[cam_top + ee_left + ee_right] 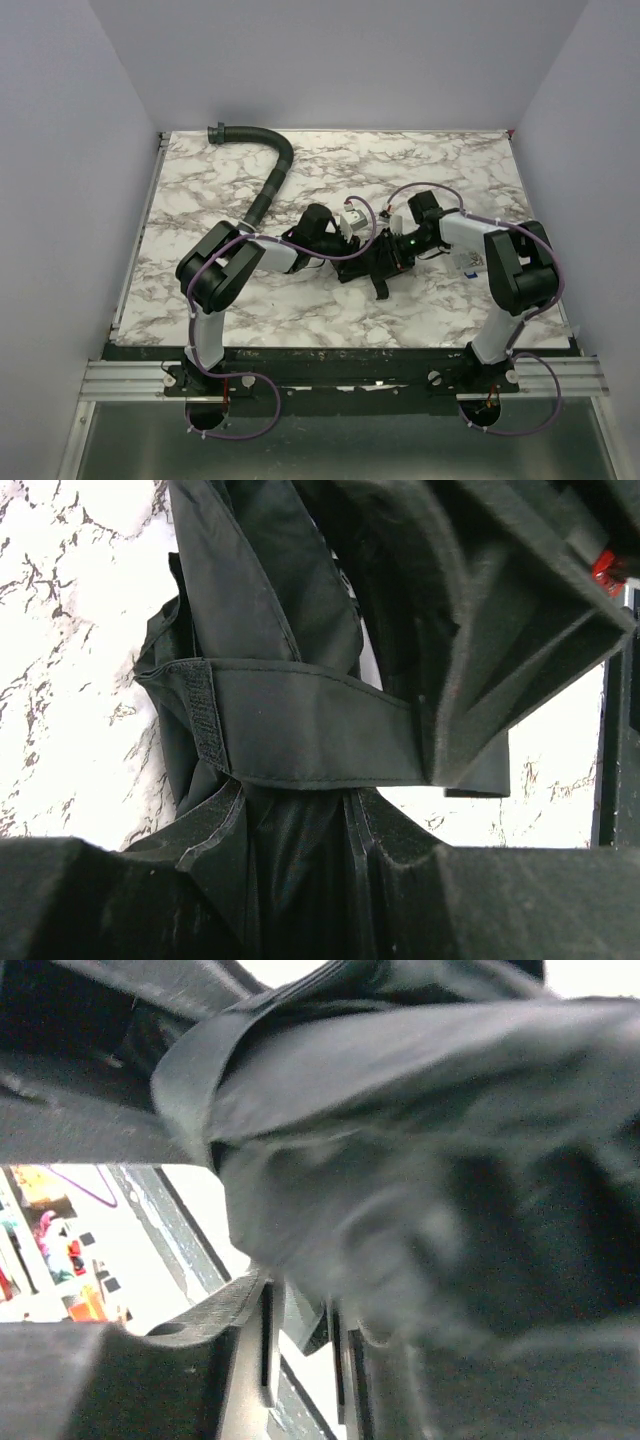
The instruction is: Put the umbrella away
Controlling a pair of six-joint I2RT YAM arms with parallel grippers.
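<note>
The umbrella (378, 268) is a short black bundle at the middle of the marble table, between both grippers. In the left wrist view its folded fabric (250, 600) takes up the middle of the frame, and a closing strap (300, 725) with a velcro patch (205, 715) runs across it. My left gripper (352, 248) (300, 830) is shut on the bundle's fabric. My right gripper (398, 250) (300, 1330) is nearly closed, with a thin dark piece, apparently the strap end, between its pads. Blurred umbrella fabric (400, 1110) hangs just above those pads.
A black ribbed curved hose (270, 180) lies from the back left corner toward the left arm. The marble table (470, 170) has walls on three sides. A metal rail (340, 375) runs along the near edge.
</note>
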